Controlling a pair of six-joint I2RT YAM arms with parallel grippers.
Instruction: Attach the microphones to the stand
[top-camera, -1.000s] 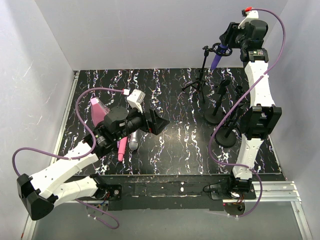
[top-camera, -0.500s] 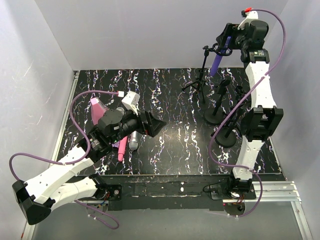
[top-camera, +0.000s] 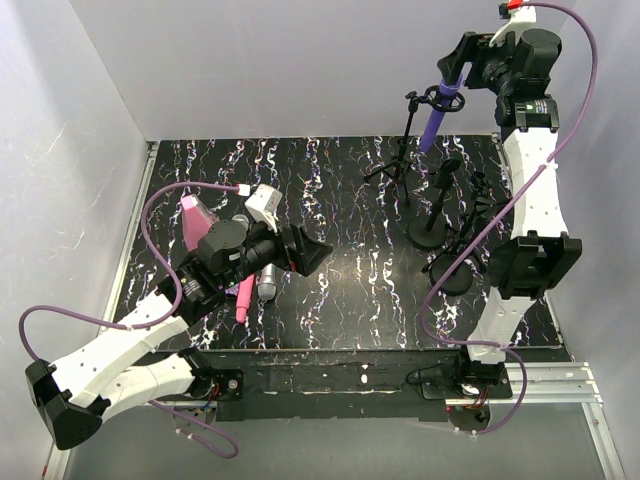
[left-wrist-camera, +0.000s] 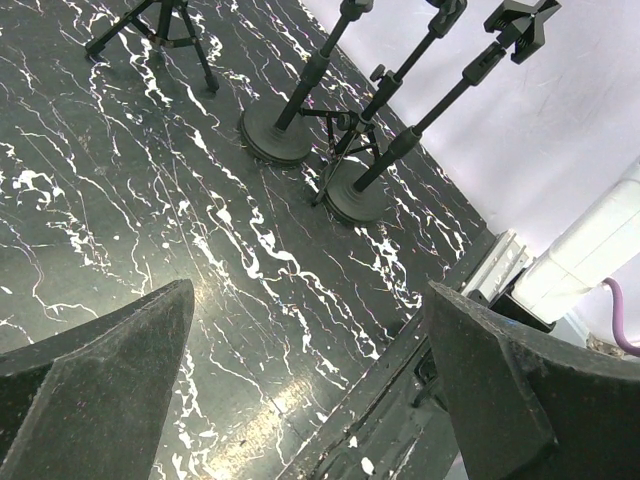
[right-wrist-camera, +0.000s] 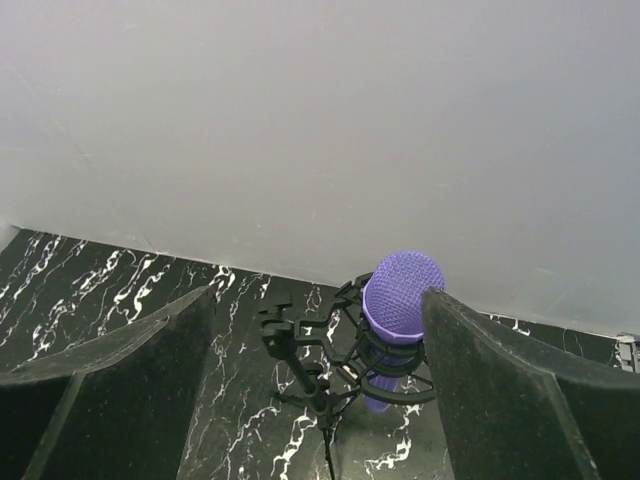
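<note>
A plain purple microphone (top-camera: 436, 112) stands head-up in the black shock mount of the tripod stand (top-camera: 402, 160) at the back. My right gripper (top-camera: 458, 66) hangs open just above it. In the right wrist view the purple head (right-wrist-camera: 403, 295) sits close beside the right finger (right-wrist-camera: 500, 390), with the left finger well apart from it and the right gripper (right-wrist-camera: 318, 292) gripping nothing. A pink microphone (top-camera: 243, 297) and a silver-grey microphone (top-camera: 267, 284) lie on the table, partly under my left arm. My left gripper (top-camera: 306, 247) is open and empty; the left wrist view shows the left gripper (left-wrist-camera: 308, 290) over bare tabletop.
Two round-base stands (top-camera: 436, 205) (top-camera: 456, 265) stand at the right near my right arm, seen also as stands (left-wrist-camera: 297, 95) (left-wrist-camera: 380, 170). A pink wedge-shaped object (top-camera: 197, 218) lies at the left. White walls enclose the black marbled table (top-camera: 360, 280).
My right gripper has opened and risen off the purple microphone, which stays in the tripod stand's mount. My left arm drew back slightly early on, then held still.
</note>
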